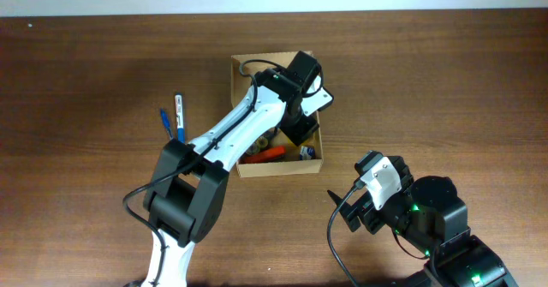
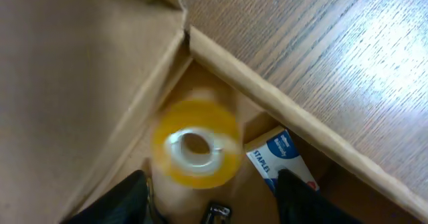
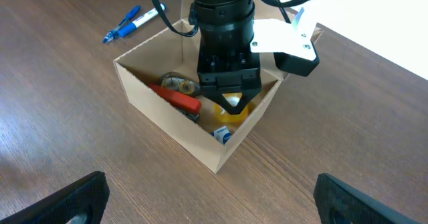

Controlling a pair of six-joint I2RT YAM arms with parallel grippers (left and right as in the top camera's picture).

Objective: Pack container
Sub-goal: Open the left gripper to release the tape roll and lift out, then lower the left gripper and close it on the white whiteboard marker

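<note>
Tape roll (image 2: 195, 152) lies in the container (image 3: 167, 127) below the left gripper's (image 3: 231, 98) wide, empty fingers; next it should lift and fetch pens (image 1: 179, 114).

Open brown cardboard container (image 1: 242, 169), mid-table

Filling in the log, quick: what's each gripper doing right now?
Left gripper: open above the box, yellow tape roll below it, not pinched.
Right gripper: open, holding nothing, off to the side of the box.
</note>
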